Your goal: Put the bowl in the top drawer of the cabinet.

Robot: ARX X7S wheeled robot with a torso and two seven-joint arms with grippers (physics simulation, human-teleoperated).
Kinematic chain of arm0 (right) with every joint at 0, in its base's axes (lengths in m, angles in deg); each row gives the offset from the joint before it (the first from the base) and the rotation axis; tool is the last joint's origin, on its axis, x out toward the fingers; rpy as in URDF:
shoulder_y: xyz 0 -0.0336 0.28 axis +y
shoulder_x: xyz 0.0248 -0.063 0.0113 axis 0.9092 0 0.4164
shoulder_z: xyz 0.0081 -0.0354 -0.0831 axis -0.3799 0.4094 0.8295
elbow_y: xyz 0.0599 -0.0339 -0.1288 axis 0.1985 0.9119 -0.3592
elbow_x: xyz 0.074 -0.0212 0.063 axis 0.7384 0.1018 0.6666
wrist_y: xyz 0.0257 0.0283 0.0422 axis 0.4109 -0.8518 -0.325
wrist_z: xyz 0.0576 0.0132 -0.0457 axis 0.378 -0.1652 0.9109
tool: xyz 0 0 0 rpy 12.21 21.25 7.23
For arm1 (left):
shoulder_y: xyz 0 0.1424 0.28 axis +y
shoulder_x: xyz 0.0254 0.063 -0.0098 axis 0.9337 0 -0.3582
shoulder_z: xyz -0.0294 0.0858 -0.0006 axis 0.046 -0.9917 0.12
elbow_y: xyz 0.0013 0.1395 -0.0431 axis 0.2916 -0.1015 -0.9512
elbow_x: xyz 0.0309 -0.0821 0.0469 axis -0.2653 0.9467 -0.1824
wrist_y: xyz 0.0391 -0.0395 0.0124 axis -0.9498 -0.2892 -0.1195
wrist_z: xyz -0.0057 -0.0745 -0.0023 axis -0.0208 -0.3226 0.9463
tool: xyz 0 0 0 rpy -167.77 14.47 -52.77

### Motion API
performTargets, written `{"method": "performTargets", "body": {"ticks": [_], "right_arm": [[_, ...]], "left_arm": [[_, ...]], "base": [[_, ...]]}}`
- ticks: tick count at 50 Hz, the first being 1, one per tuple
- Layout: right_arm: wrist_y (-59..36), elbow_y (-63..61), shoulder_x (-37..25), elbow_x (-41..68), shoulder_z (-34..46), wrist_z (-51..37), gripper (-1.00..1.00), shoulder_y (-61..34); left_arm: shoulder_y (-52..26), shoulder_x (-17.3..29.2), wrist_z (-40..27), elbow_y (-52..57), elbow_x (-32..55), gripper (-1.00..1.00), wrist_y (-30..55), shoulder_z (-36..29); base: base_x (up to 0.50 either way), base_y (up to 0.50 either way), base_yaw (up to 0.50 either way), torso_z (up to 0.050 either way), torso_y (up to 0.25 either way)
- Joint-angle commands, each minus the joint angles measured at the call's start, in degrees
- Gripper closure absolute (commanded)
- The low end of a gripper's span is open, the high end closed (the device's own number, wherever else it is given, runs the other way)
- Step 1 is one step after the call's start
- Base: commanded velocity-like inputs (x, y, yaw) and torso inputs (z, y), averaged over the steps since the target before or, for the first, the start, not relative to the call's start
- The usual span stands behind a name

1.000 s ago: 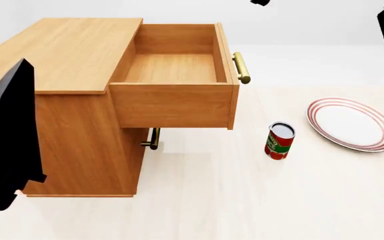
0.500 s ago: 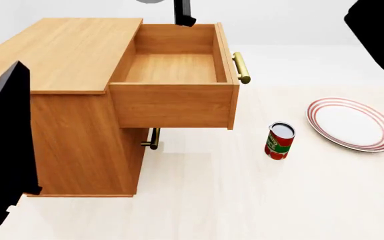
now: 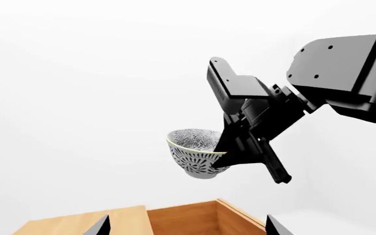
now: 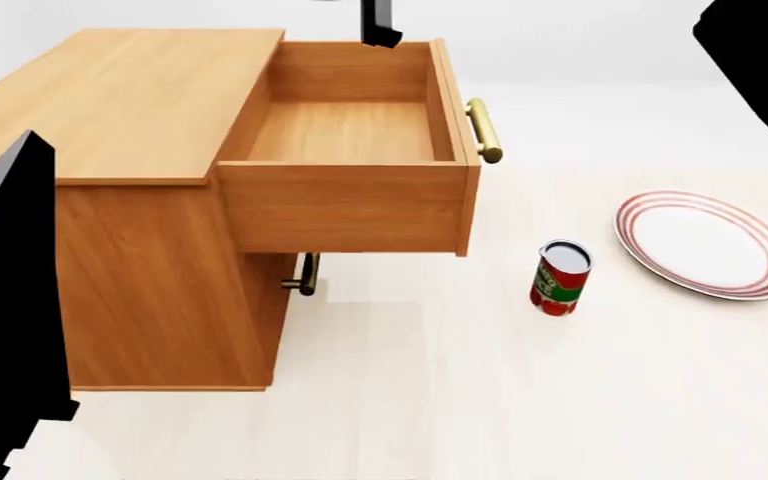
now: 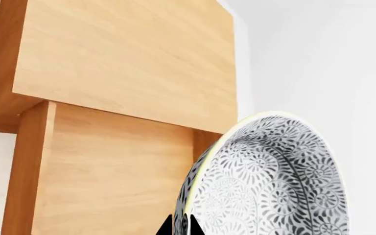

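Bowl [image 3: 197,157]: deep, blue-grey patterned, probably rigid glazed ceramic, so likely slippery and chip-prone; best held by the rim. Right gripper [image 3: 224,155] is clamped on that rim, carrying it in the air above the open top drawer [image 4: 344,135] of the cabinet [image 4: 117,105]. Left gripper [image 3: 184,226]: fingers parted, holding nothing.

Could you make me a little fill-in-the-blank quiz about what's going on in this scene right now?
1. The right gripper holds the bowl by its ____.
2. The top drawer of the cabinet is pulled ____.
3. Inside, the top drawer holds ____.
4. On the table between the cabinet and the plate stands a red ____.

Missing words: rim; open; nothing; can
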Motion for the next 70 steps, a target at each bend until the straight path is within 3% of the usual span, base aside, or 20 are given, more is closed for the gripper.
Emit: {"method": "performTargets", "body": {"ticks": [1, 19, 39, 70], "right_arm": [[-0.26, -0.11, 0.0, -1.22, -0.07, -0.51, 1.0, -0.14], [-0.32, -0.75, 0.0, -2.23, 0.08, 0.38, 1.0, 0.07], [-0.28, -0.81, 0.0, -3.25, 0.06, 1.43, 1.0, 0.18], [-0.7, -0.93, 0.0, -4.2, 0.12, 3.4, 1.0, 0.61]], "left_arm": [[-2.91, 0.63, -2.64, -0.08, 2.9, -1.0, -0.11, -0.66], [-6.25, 1.36, -4.88, -0.16, 4.75, -1.0, 0.38, -1.67], [-8.15, -0.79, -5.63, -0.95, 3.44, -1.0, 4.64, -2.48], [-8.8, -1.22, -6.78, -1.14, 4.57, -1.0, 4.87, -2.0]], "base": [[0.0, 0.0, 0.0, 0.0, -0.158], [0.0, 0.0, 0.0, 0.0, -0.158], [0.0, 0.0, 0.0, 0.0, 0.0], [0.0, 0.0, 0.0, 0.0, -0.116]]}}
